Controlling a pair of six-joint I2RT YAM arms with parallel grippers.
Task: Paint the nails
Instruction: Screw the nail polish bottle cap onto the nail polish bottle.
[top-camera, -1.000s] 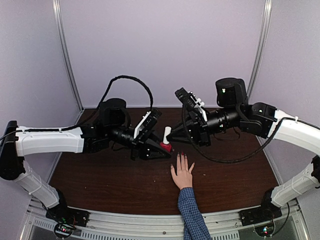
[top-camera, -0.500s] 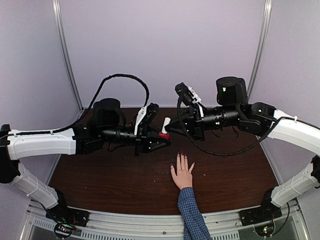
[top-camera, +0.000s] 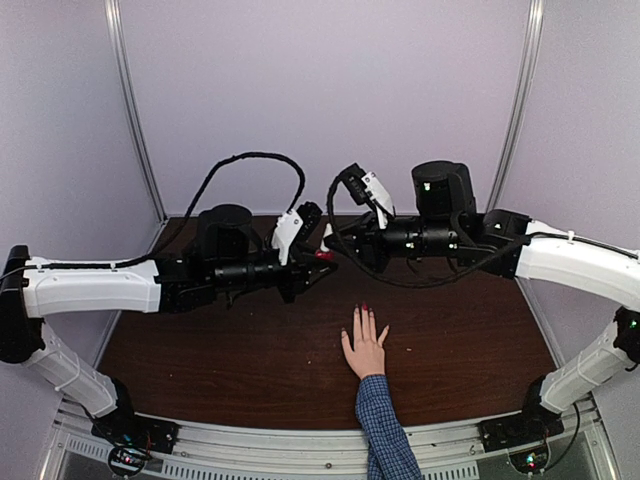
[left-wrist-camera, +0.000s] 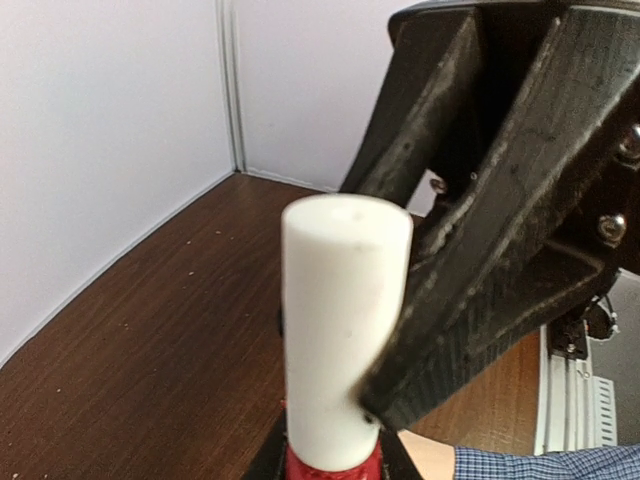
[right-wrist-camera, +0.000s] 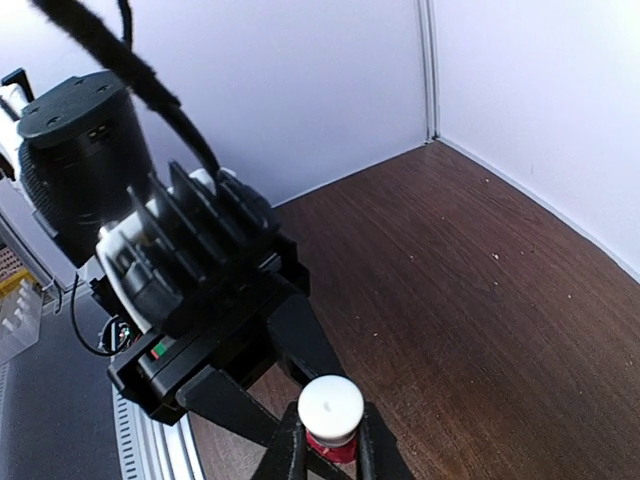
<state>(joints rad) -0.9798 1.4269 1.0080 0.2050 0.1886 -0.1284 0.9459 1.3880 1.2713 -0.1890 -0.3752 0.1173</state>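
Note:
A light-skinned hand (top-camera: 366, 348) in a blue checked sleeve (top-camera: 384, 432) lies flat on the brown table. Its nails (top-camera: 364, 308) are tiny, and at least one looks dark red. My left gripper (top-camera: 316, 264) is shut on a small red polish bottle (top-camera: 323, 256) and holds it in the air behind the hand. My right gripper (top-camera: 329, 242) is shut on the bottle's white cap (right-wrist-camera: 331, 408). In the left wrist view the cap (left-wrist-camera: 345, 330) fills the middle, with the right gripper's black fingers (left-wrist-camera: 470, 250) pressed against it. The red bottle (right-wrist-camera: 331, 447) shows under the cap.
The brown table (top-camera: 200, 350) ends at purple walls on the far, left and right sides. A metal rail (top-camera: 300, 440) runs along the near edge. Black cables loop above both wrists. A strip of sleeve (left-wrist-camera: 540, 465) shows in the left wrist view.
Both arms have risen and shifted back and left, carrying the bottle with them. The right gripper has stayed at the white cap. The hand has not moved.

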